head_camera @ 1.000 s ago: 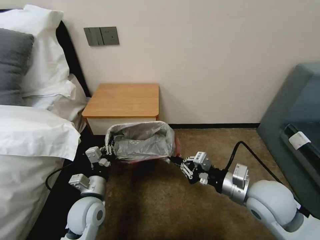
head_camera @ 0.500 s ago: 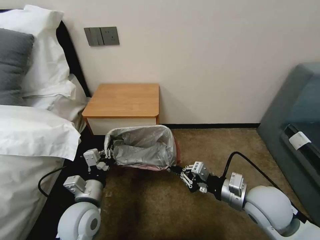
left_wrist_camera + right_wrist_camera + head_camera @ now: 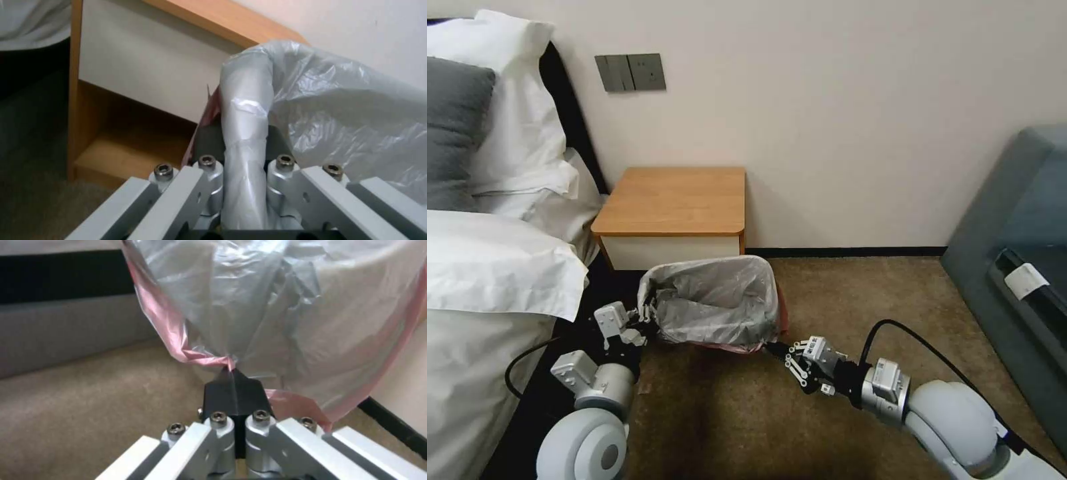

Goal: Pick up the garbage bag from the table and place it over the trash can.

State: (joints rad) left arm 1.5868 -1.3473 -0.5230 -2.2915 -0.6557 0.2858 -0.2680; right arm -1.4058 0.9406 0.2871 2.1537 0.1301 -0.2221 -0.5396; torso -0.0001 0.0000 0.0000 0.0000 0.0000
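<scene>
While both arms reach low over the brown carpet (image 3: 854,293), we hold the thin crinkly translucent grey garbage bag with the pink-red edge (image 3: 717,300) stretched open over the rim of the trash can. Left gripper (image 3: 646,315): jaws closed down on the trash can's rim, with the bag folded over it, plastic running straight between the fingers (image 3: 209,166) and ballooning out beyond them. Right gripper (image 3: 774,347): jaws fully closed, black fingertips (image 3: 233,386) pinching a bunched point of the pink-red hem, with the rest of the film fanning out past the tips.

From the head view the bag's mouth is spread wide, held open by the can's rim, with its pink edge hanging along the near side. We can make out the shape of the trash can under the plastic.

Beyond the left jaws sits the small square nightstand with the orange-brown wooden top and white drawer front (image 3: 674,200); its low wooden shelf (image 3: 129,150) shows just past the left fingers. The bag is off the nightstand, in front of its drawer. Outboard of the left arm is the white-sheeted bed (image 3: 487,267); well outboard of the right arm, a grey sofa (image 3: 1014,220).
</scene>
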